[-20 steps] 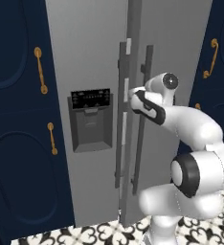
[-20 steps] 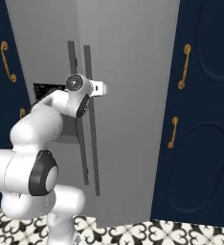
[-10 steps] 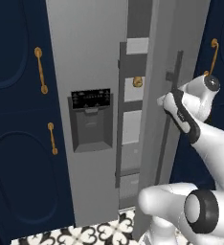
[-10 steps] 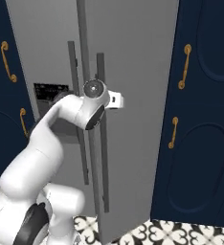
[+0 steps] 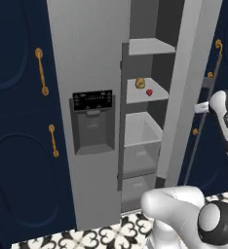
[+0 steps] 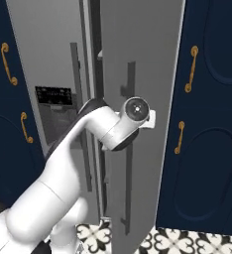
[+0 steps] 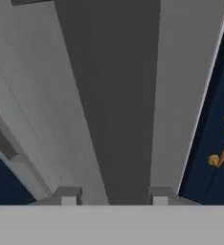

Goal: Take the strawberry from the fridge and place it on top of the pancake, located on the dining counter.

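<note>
The fridge (image 5: 94, 121) stands with its right-hand door (image 5: 189, 87) swung wide, and that explains the arm's posture: the gripper (image 7: 109, 191) sits at the door's long vertical handle (image 6: 129, 149), its two finger tips (image 7: 68, 195) standing a little apart with the dark bar running up between them. It looks like a loosened hold on the handle, though I cannot tell whether the pads touch it. With the door open, the grey inner shelves to the right of the fridge's black control panel (image 5: 91, 99) are exposed. The strawberry (image 5: 149, 92) rests on the second shelf from the top, a little above the panel's level, just beside a tan-yellow lump (image 5: 140, 82) (easy to confuse by size, not by colour). Navy cabinets with gold handles (image 5: 42, 70) flank the fridge. My reading: the door-opening step is about done, and the reach for the fruit is not yet begun.
</note>
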Robot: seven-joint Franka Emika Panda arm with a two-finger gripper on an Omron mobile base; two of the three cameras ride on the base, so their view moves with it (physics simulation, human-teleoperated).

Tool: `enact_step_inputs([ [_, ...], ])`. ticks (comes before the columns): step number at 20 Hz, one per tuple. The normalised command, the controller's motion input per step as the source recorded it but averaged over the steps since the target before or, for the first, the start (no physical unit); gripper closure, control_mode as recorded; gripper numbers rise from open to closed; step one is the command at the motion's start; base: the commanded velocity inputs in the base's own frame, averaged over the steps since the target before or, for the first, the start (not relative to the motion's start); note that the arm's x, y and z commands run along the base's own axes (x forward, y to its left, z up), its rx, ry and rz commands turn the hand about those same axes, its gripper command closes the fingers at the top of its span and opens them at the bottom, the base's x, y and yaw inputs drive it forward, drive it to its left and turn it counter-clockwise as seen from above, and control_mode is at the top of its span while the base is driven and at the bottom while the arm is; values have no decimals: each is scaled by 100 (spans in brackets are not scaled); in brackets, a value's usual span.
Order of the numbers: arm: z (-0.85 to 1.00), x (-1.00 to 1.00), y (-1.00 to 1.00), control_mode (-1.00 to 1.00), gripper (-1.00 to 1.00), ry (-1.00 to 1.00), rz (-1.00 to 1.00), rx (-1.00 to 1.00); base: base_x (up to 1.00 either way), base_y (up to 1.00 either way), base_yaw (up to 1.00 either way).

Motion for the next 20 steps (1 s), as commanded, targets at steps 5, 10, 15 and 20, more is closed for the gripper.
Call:
enact_step_inputs([
  [5, 65, -80, 25, -100, -100, 9, -11, -24, 0, 0, 0],
  [10, 16, -54, 65, -100, -100, 13, -16, -33, 0, 0, 0],
  [15, 0, 6, 100, -100, -100, 32, -13, -62, 0, 0, 0],
  [20, 0, 51, 54, -100, -100, 31, -6, -71, 0, 0, 0],
])
